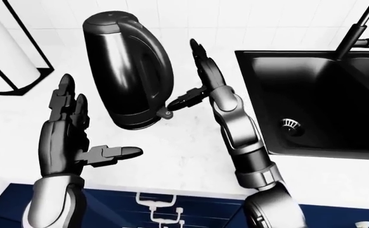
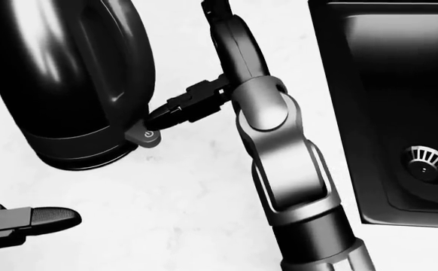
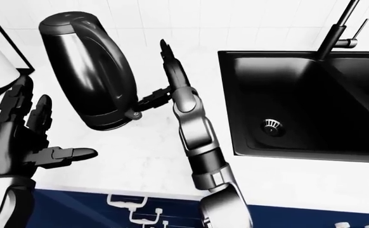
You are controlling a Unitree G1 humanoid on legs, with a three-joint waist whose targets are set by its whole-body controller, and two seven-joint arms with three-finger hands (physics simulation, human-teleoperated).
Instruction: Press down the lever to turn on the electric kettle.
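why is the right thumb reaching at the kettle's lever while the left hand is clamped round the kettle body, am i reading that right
Not quite. The left hand is not on the kettle: the left-eye view shows it open and apart, lower left. The right hand thumb does reach the lever.

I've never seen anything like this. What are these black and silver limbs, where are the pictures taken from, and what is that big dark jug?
This is a simulated humanoid robot; all three pictures come from cameras on its head, looking down over its own arms. The jug is an electric kettle standing on a white counter, beside a black sink. The right hand reaches to the kettle's base, one finger stretched toward the small lever with the power sign. The left hand hovers open, apart from the kettle. Nothing is held.
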